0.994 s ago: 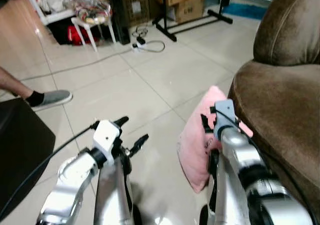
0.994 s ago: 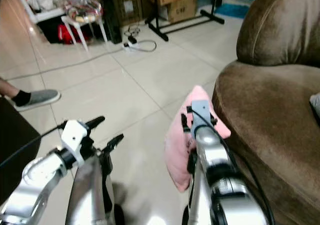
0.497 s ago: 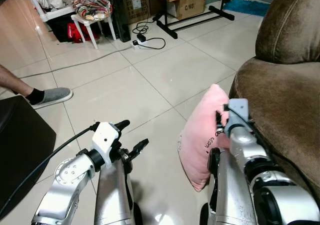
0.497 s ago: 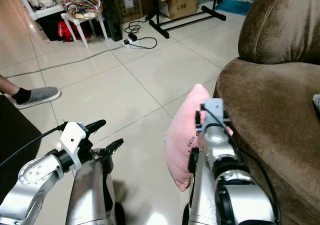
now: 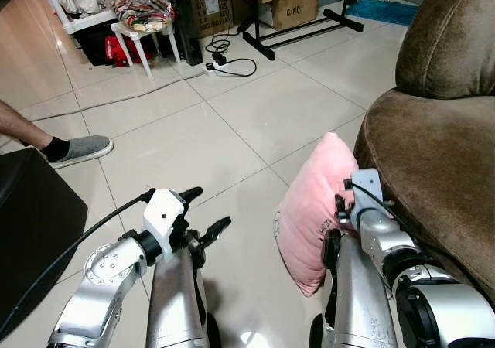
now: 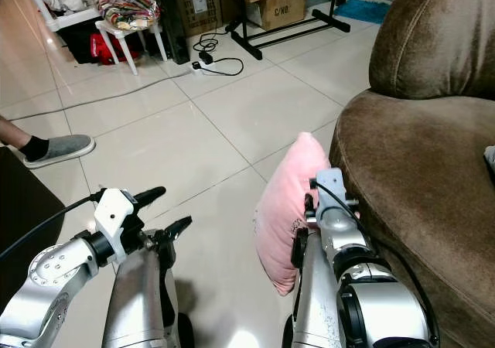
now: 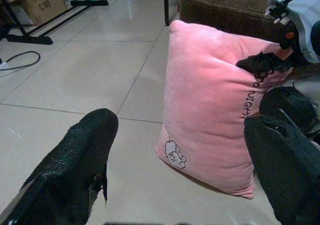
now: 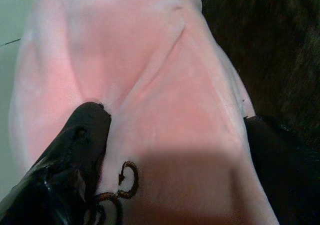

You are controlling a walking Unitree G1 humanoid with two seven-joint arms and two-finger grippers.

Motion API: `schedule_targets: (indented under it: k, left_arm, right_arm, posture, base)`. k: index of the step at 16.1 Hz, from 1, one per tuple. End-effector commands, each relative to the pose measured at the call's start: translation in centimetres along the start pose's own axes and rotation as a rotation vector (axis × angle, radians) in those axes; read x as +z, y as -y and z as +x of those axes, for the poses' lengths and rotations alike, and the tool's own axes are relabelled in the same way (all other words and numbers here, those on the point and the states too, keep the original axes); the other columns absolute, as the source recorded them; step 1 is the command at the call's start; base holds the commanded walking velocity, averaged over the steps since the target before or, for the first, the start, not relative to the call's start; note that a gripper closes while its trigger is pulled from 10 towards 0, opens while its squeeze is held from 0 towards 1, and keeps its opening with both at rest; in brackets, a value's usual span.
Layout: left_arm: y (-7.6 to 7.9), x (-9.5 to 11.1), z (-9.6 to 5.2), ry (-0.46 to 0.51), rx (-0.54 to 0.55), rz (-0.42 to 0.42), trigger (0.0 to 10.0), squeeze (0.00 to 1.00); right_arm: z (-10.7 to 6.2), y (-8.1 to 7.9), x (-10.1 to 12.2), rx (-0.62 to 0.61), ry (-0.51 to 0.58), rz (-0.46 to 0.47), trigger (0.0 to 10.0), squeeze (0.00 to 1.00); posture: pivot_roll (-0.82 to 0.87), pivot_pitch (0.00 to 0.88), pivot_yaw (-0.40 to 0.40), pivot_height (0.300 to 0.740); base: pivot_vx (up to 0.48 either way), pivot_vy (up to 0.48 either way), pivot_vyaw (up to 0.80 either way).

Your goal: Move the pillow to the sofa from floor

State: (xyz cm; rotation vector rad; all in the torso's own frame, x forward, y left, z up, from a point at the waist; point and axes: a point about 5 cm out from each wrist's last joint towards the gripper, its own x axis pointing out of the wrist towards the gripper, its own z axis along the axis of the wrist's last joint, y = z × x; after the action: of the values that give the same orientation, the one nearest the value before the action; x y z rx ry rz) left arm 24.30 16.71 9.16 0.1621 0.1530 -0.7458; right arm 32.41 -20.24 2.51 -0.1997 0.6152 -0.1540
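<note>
- A soft pink plush pillow [image 5: 313, 213] with dark stitched lettering stands on edge on the pale tiled floor [image 5: 193, 139], leaning against the front of the brown velvety sofa [image 5: 433, 162].
- Our right gripper [image 8: 170, 155] straddles the pillow's upper edge, one black finger [image 8: 75, 150] pushed into the fabric on the floor side and the other on the sofa side; the fingers are still wide open around the cushion, which creases between them.
- To do this step well, we judge the pinch should gather a deep fold of plush before lifting, then the pillow should rise clear of the seat's front edge and travel over the cushion, since a shallow hold on soft stuffing may slip.
- Our left gripper [image 7: 180, 175] hovers low over the tiles just beside the pillow, its fingers spread wide and holding nothing.
- Against half a second ago, our right wrist sits lower and closer to us, and the pillow's top has dipped slightly with it.
- A person's grey shoe [image 5: 81, 148] rests well apart on the left.
</note>
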Motion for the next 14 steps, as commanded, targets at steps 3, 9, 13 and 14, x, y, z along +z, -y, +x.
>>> schedule_targets:
  k: [3,9,13,14]
  left_arm:
    - [0.0,-0.1,-0.4,-0.024,-0.028,0.002,10.0,0.00]
    - [0.4,-0.4,-0.5,-0.058,-0.087,-0.024,10.0,0.00]
    - [0.5,-0.5,-0.2,-0.066,-0.114,-0.034,10.0,0.00]
    - [0.6,-0.5,-0.1,-0.068,-0.120,-0.037,10.0,0.00]
  right_arm:
    - [-0.3,-1.6,-1.6,0.111,-0.061,0.012,4.2,0.00]
    - [-0.4,-2.6,-1.7,0.184,-0.046,-0.006,0.0,0.00]
    - [-0.5,-2.7,-1.7,0.202,-0.041,-0.008,0.0,0.00]
    - [-0.5,-2.8,-1.7,0.206,-0.040,-0.010,0.0,0.00]
  posture:
    - [-0.01,0.038,0.119,0.384]
    - [-0.02,0.028,0.121,0.384]
    - [-0.03,0.008,0.118,0.384]
    - [-0.03,0.006,0.118,0.384]
  base:
    - [0.000,0.000,0.00]
    - [0.000,0.000,0.00]
    - [0.000,0.000,0.00]
    - [0.000,0.000,0.00]
